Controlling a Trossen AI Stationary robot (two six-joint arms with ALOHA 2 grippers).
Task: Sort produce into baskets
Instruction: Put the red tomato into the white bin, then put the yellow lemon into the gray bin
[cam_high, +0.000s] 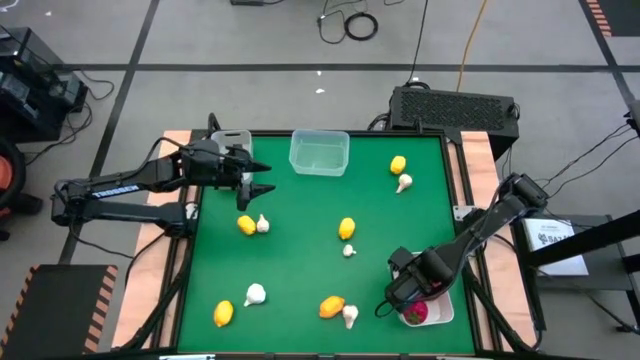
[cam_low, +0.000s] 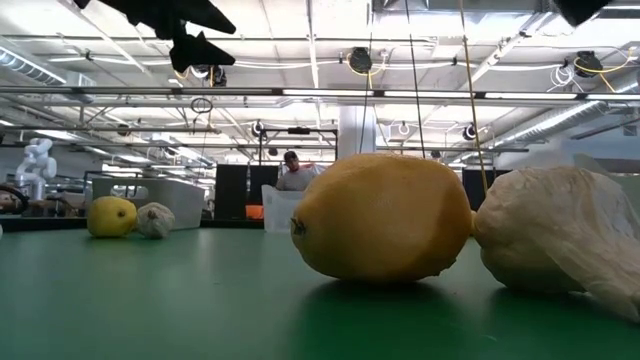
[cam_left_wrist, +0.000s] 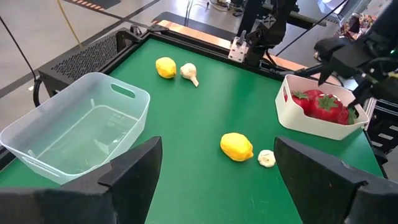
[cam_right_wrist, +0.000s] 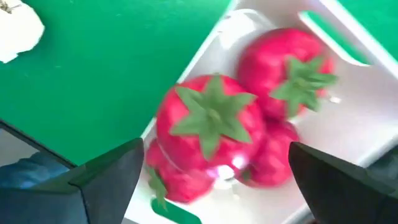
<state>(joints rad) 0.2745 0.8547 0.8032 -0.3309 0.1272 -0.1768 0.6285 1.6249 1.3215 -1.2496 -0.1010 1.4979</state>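
Note:
Several red fruits with green tops (cam_right_wrist: 211, 124) lie heaped in the white tray (cam_high: 442, 306) at the table's near right corner. My right gripper (cam_right_wrist: 214, 152) hangs open just above them, pointing down, a finger on either side and touching nothing. Lemons (cam_high: 347, 228) and white garlic bulbs (cam_high: 256, 294) lie scattered singly and in pairs on the green table. A clear tub (cam_high: 320, 152) stands at the far edge, with a grey-white bin (cam_high: 232, 140) to its left. My left gripper (cam_high: 250, 182) waits open above the table's far left, holding nothing.
A lemon (cam_low: 380, 218) and a garlic bulb (cam_low: 560, 240) lie close to the near edge. The clear tub (cam_left_wrist: 74, 134) holds nothing. A black box (cam_high: 455, 105) stands beyond the far right corner. Open green surface lies in the table's middle.

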